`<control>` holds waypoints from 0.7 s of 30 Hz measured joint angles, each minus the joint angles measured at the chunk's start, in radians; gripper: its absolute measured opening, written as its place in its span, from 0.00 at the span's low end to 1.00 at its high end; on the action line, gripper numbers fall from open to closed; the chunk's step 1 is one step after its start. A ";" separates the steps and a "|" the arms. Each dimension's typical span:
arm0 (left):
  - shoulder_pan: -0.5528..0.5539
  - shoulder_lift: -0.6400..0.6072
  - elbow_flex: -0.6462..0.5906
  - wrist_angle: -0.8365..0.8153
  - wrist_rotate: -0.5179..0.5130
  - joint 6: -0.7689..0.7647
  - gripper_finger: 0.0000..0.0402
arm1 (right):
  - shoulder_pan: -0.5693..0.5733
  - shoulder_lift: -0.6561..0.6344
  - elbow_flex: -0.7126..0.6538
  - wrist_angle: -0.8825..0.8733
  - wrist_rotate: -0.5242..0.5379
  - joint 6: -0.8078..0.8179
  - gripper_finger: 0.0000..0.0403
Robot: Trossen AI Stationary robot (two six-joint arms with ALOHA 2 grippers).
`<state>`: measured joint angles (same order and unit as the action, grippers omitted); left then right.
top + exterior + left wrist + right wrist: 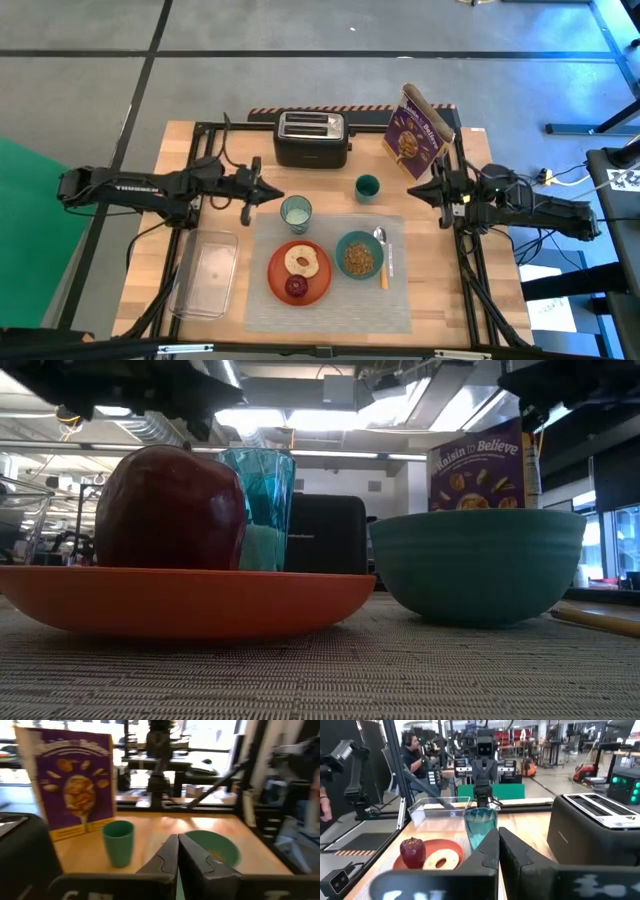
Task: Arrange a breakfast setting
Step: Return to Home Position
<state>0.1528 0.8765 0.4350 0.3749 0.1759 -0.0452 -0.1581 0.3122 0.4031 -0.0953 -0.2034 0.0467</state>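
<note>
The grey placemat (pixel 330 300) lies at the table's near middle. On it stand the orange plate (pixel 275 275), which carries the bagel half (pixel 301 262) and the dark red fruit (pixel 297 288), the teal bowl (pixel 359 255) with cereal in it, and the orange-handled spoon (pixel 382 258) right of the bowl. The bluish tumbler (pixel 295 212) stands upright at the mat's far left corner. My left gripper (pixel 276 196) is shut and empty, just left of the tumbler. My right gripper (pixel 414 192) is shut and empty, beyond the mat's far right corner.
A black toaster (pixel 311 138) and a purple cereal box (pixel 420 132) stand at the far edge. A small teal cup (pixel 367 187) stands between the two grippers. A clear plastic container (pixel 205 275) lies left of the mat. People show in the room behind, in the right wrist view.
</note>
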 joint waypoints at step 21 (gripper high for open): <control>-0.003 -0.581 -0.289 -0.054 -0.001 -0.051 0.01 | 0.000 -0.308 -0.244 0.068 -0.037 0.206 0.00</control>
<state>0.1493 0.2957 0.1463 0.3205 0.1746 -0.0965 -0.1577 0.0038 0.1588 -0.0272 -0.2406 0.2529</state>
